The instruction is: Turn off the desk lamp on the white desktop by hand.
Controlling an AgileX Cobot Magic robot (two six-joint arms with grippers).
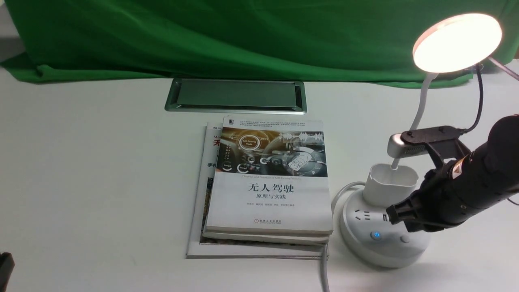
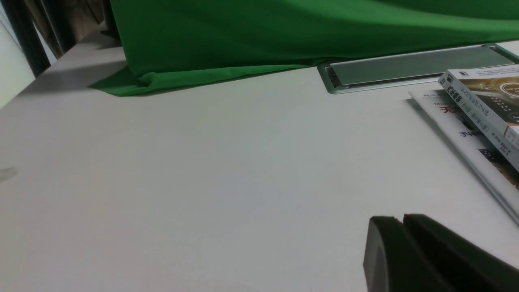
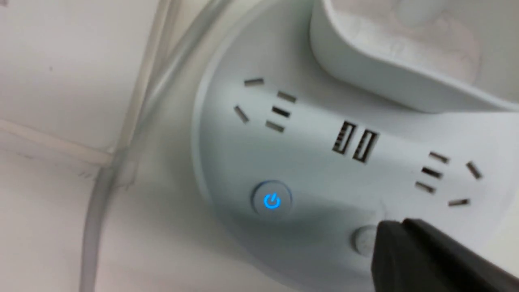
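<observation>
1. The white desk lamp with a flat round disc head (image 1: 457,43) stands at the right side of the matte white bench (image 1: 101,170), beside the stacked books with printed covers (image 1: 267,194). Its head is glowing, so the switching off has yet to be done.
2. The black right gripper (image 1: 399,213) is above the lamp's round white base (image 1: 365,251), near the two buttons. Its fingers look closed together with nothing visible between them. Whether the tip touches the base, I cannot tell.
3. The black left gripper (image 2: 402,221) is well apart from the lamp, its fingers also together and seemingly holding nothing.
4. One button, round and with a lit blue power symbol (image 3: 272,201), sits near a plain round pale button (image 3: 366,240), partly hidden by the right gripper. Which one works the light is not shown.
5. No grasp should be needed: a closed, blunt tip pressing straight down on a button's centre ought to do.
6. The base looks like smooth, rigid plastic, probably stable under a light push, though a slanted one might slip or slide it.
7. The thin white neck (image 1: 421,101) looks bendable and poor to hold; the arm is close to it and could knock it. If the lamp must be steadied, the broad base seems best.
</observation>
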